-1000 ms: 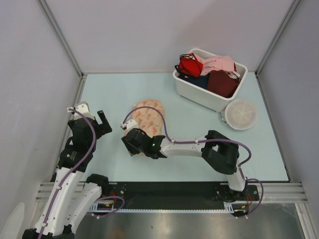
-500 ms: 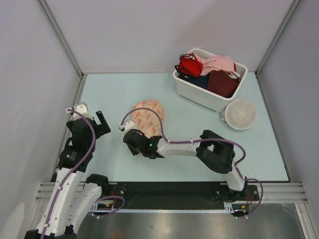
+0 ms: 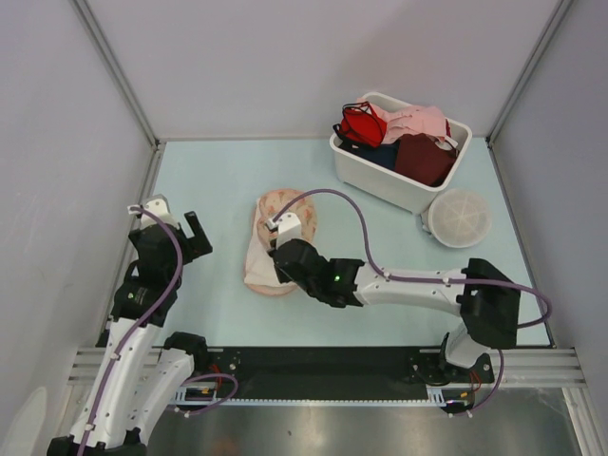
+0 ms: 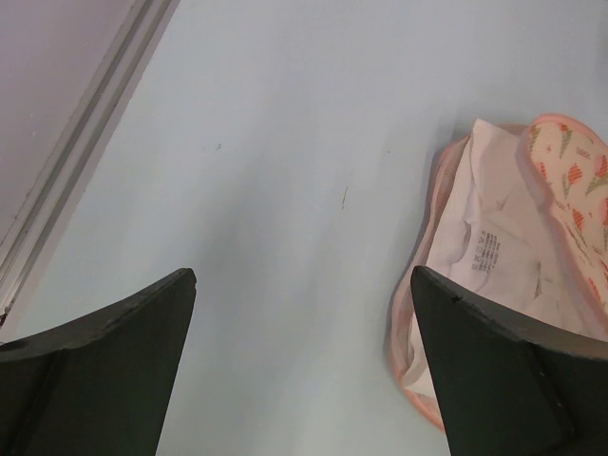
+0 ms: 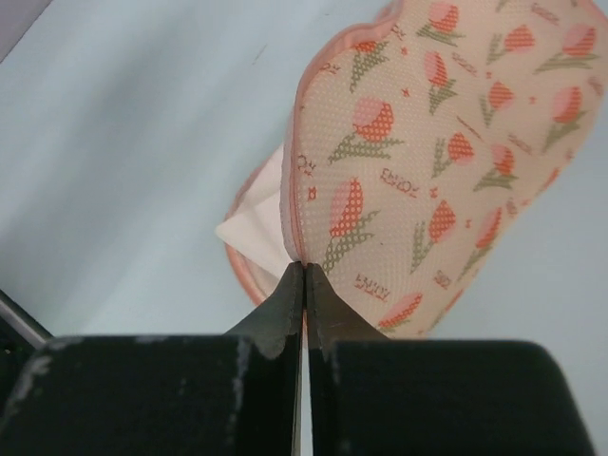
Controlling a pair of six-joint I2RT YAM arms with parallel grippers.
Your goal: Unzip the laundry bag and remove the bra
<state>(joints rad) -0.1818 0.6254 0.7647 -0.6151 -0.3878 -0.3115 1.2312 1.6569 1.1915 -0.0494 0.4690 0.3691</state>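
Tabletop [image 3: 209, 180], right end effector [image 5: 304, 275] clamped on laundry bag [image 5: 427, 142], flap newly lifted, bra [image 4: 494, 247] showing

The laundry bag [image 5: 427, 142] is matt mesh cloth; the bra [image 4: 489, 237] seems smooth fabric.

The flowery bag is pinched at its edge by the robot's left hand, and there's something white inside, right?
No, the right gripper pinches the laundry bag's edge, shut on it in the right wrist view. The left gripper hangs open beside it. The white bra inside is right.
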